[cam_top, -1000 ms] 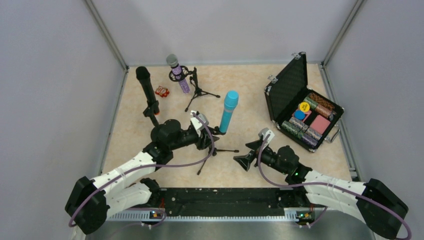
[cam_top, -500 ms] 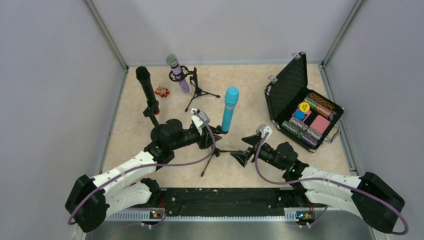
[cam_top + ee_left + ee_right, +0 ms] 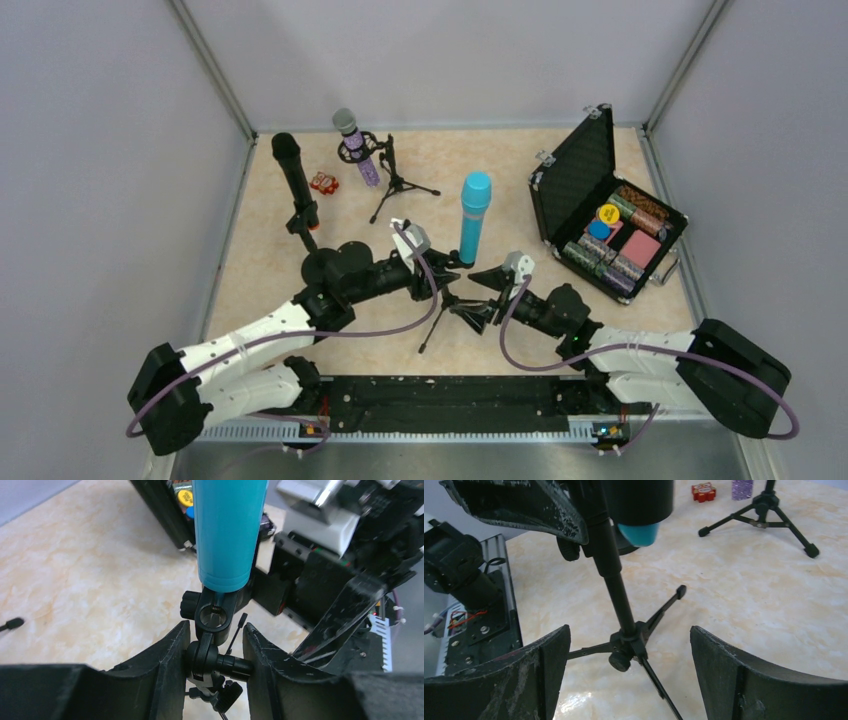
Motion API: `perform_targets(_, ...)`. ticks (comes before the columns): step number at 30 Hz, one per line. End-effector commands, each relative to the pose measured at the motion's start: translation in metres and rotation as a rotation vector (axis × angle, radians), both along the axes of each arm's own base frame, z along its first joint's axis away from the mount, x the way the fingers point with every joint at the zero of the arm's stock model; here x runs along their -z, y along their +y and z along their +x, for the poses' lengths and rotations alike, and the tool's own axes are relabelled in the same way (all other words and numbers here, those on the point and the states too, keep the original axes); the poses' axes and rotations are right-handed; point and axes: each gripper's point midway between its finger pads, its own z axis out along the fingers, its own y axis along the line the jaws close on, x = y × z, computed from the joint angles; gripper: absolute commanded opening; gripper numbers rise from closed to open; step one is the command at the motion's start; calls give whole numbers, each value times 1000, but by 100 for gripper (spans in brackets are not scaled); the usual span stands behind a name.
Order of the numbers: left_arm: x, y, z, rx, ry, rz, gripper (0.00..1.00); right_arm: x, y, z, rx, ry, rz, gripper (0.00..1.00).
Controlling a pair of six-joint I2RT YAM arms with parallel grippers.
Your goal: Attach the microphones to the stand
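The left gripper (image 3: pixel 215 630) has its jaws clamped on the stand (image 3: pixel 616 595) under the turquoise mic (image 3: pixel 227 530). The right gripper (image 3: pixel 629 632) has its jaws wide about the pole. It should close low, steadying without tipping.

Three microphones (image 3: pixel 475 215) (image 3: pixel 293 175) (image 3: pixel 356 150), three stands (image 3: pixel 450 305) (image 3: pixel 400 183) (image 3: pixel 303 222), one open chip case (image 3: pixel 575 175), one small red object (image 3: pixel 323 182), two robot arms (image 3: pixel 260 335) (image 3: pixel 640 355)

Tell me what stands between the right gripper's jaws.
The tripod stand, its pole and leg hub, stands between the jaws of the open right gripper, which flank it widely. The right wrist view shows this.
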Motion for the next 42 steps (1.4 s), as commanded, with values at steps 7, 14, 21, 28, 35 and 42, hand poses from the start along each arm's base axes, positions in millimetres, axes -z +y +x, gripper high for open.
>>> perform_targets(7,-87,-46,-15,70,-187,-169,0,-35,25,2,-31,-115,103,75)
perform_targets(14,-104,-55,-21,71,-217,-219,0,-17,18,11,30,-99,52,60)
perform_targets(21,-118,-55,-22,61,-243,-244,0,3,12,8,33,-86,-2,37)
perform_targets(28,-145,-49,-24,52,-301,-276,0,14,12,7,31,-66,-22,7)
perform_targets(35,-172,-44,-28,54,-325,-322,0,20,13,7,25,-54,-33,0)
perform_targets(42,-191,-36,-29,28,-352,-363,0,32,13,5,19,-33,-62,0)
